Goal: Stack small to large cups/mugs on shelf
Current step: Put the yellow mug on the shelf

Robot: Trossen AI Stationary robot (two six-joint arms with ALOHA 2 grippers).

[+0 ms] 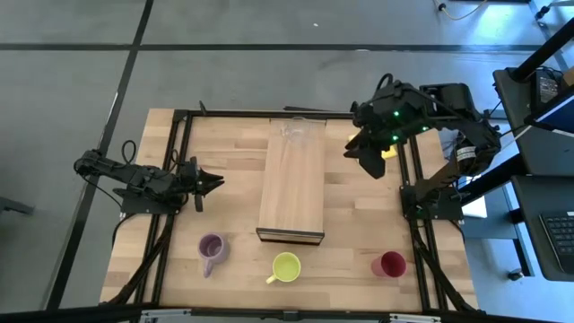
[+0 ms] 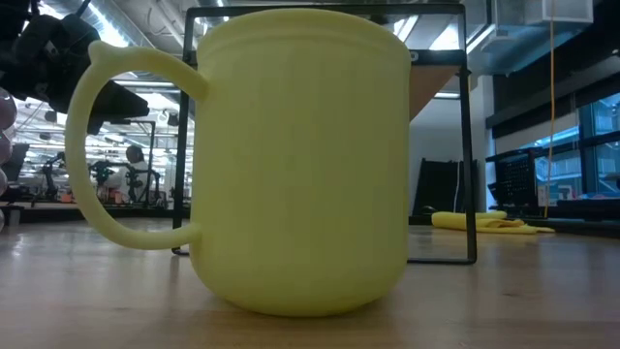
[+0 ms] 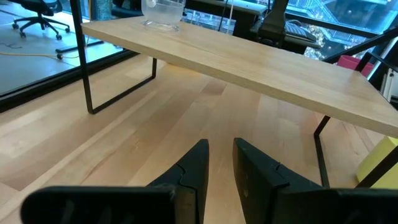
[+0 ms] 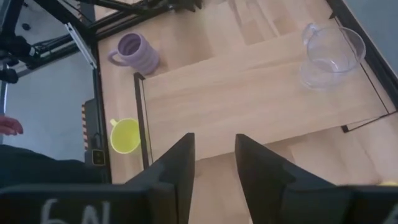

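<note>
The right gripper hangs with its jaws a little apart and empty above the desk, just beside the long light-wood plank shelf. The left gripper, jaws narrowly parted and holding nothing, waits low on the other side of the shelf.

The clear glass cup already stands at the shelf's far end. Probably a next cup must be fetched from the front row; approach from above and grip the rim opposite the handle.

The ribbed purple handled mug, yellow-green handled mug and red handleless cup stand upright, well apart, on the pale wooden desk.
</note>
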